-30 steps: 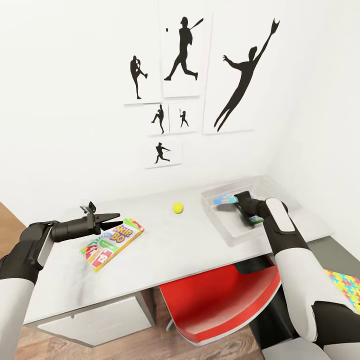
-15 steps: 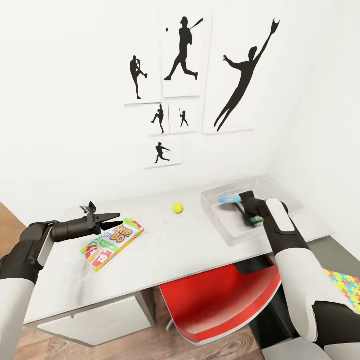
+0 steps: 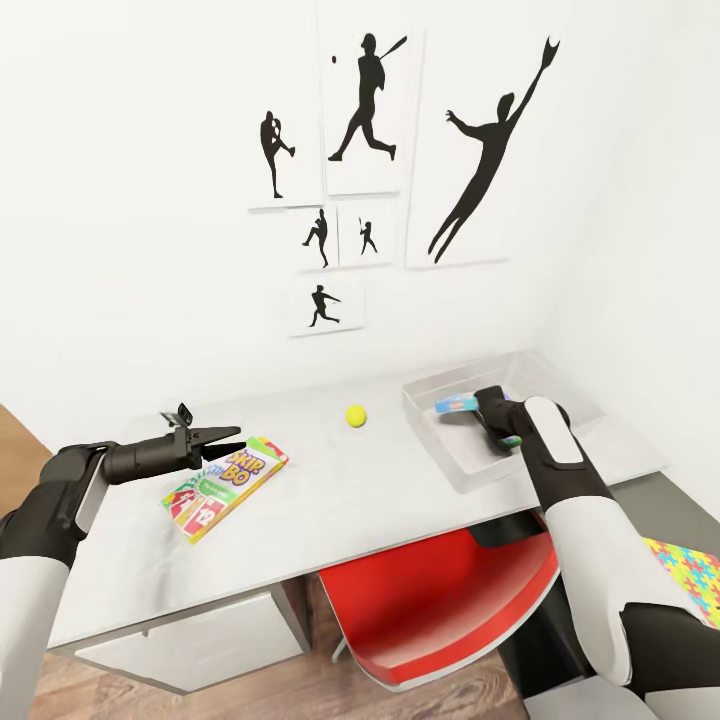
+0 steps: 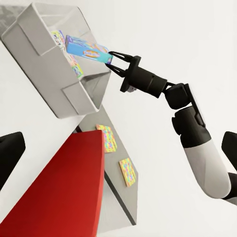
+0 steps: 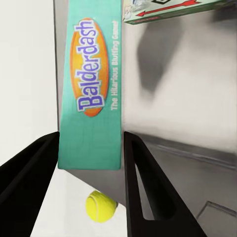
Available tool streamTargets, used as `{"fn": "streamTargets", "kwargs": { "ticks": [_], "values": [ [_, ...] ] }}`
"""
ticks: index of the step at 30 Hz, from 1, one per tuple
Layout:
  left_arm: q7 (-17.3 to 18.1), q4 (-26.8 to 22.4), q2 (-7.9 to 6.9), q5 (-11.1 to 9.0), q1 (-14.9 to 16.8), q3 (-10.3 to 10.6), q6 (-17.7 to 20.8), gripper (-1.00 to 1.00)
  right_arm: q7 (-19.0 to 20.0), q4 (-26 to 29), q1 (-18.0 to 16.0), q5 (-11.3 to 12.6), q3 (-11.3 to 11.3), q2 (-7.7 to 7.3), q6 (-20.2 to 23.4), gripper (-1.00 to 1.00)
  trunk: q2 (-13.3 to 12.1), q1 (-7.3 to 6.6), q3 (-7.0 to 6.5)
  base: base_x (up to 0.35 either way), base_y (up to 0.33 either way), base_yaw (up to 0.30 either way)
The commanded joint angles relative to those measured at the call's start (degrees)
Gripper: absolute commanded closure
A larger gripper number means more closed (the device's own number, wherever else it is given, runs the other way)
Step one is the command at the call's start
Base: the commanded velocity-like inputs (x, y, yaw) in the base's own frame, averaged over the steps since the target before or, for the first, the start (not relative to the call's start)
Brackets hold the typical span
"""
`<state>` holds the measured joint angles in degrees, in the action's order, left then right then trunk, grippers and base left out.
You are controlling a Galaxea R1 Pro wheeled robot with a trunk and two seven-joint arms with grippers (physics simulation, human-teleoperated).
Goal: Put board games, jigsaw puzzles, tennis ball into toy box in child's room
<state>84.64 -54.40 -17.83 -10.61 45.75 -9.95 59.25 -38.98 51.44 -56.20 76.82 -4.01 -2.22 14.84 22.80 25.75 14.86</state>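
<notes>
Left pincer (image 3: 232,441) low, outstretched, right pincer (image 3: 482,405) clamped, arm bent forward

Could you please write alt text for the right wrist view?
Two black fingers grip a teal Balderdash game box over the grey toy box. A small yellow-green tennis ball lies on the pale table beyond.

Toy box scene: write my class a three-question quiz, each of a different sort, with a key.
1. True or false: the right gripper holds a blue game over the toy box.
2. What lies nearest the left gripper? A ball B SKIP-BO box C puzzle
3. Fill in: the ball rests on the ___.

Key: 1 true; 2 B; 3 table.
</notes>
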Motion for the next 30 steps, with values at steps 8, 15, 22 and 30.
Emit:
{"fn": "streamTargets", "kwargs": {
  "ticks": [8,15,22,30],
  "values": [
    [0.2,0.0,-0.01,0.0,0.0,0.1,0.6,-1.0,-0.2,0.1,0.0,0.2,0.0,-0.11,0.6,1.0,0.1,0.03,0.11,0.0,0.0,0.0],
    [0.2,0.0,-0.01,0.0,0.0,0.1,0.6,-1.0,-0.2,-0.3,0.0,0.2,0.0,0.04,0.8,1.0,0.1,0.03,0.11,0.0,0.0,0.0],
    [0.2,0.0,-0.01,0.0,0.0,0.0,0.6,-1.0,-0.2,-0.4,0.0,0.2,0.6,0.04,1.7,1.0,0.1,0.03,0.11,0.0,0.0,0.0],
    [0.2,0.0,-0.01,0.0,0.0,0.1,0.6,-1.0,-0.1,-0.5,0.0,0.2,0.7,-0.06,1.9,1.0,0.1,0.03,0.11,0.0,0.0,0.0]
  ]
}}
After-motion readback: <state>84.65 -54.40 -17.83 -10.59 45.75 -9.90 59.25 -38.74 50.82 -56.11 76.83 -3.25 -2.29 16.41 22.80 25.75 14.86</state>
